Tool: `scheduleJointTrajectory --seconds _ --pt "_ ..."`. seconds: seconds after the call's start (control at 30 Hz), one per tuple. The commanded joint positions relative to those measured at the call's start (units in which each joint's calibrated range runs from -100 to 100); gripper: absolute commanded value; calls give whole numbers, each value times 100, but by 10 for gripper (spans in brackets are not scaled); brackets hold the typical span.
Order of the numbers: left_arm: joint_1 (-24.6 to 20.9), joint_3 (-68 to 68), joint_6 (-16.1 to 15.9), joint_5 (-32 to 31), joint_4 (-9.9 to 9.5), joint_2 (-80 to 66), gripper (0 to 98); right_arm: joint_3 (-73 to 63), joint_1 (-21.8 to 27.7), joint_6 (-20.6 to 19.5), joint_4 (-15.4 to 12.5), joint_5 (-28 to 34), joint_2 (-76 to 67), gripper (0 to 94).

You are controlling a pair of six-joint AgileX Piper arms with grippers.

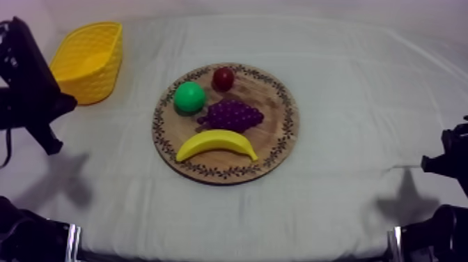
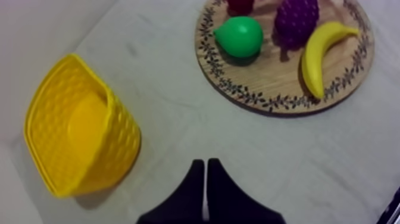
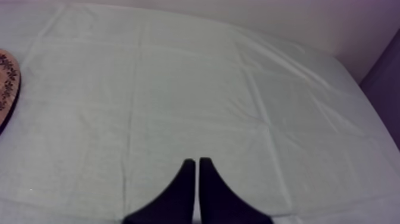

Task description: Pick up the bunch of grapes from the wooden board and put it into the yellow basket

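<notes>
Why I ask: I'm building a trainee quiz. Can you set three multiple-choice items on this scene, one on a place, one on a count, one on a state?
1. Where does the yellow basket stand?
A. beside the wooden board, apart from it
B. on the board
C. held up by a gripper

2. How many toy fruits lie on the board?
A. two
B. four
C. six

3. How is the left gripper?
A. open
B. shut on a fruit
C. shut on nothing

Answers:
1 A: the top view shows the basket standing clear of the board's rim.
2 B: the pear, the small red fruit, the bunch of grapes and the banana lie there.
3 C: its fingers lie together as a narrow wedge.
</notes>
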Motion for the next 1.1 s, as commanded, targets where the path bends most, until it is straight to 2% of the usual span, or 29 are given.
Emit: scheduleJointTrajectory --seconds 0.0,0.17,0.3,0.87,1.07 --pt "-1 -653 -526 366 -3 720 0 -5 -1 2 -1 -2 1 3" --pt "40 -1483 -579 783 -60 1614 0 -5 -1 6 -1 -2 1 3" --pt "214 -2127 -405 1035 -209 2285 0 -5 -1 7 -1 -2 1 3" --pt "1758 -4327 448 1329 -946 4564 0 -5 -1 7 -1 -2 1 3" --pt "2025 -4709 665 1347 -1058 5037 0 -5 -1 7 -1 -2 1 3"
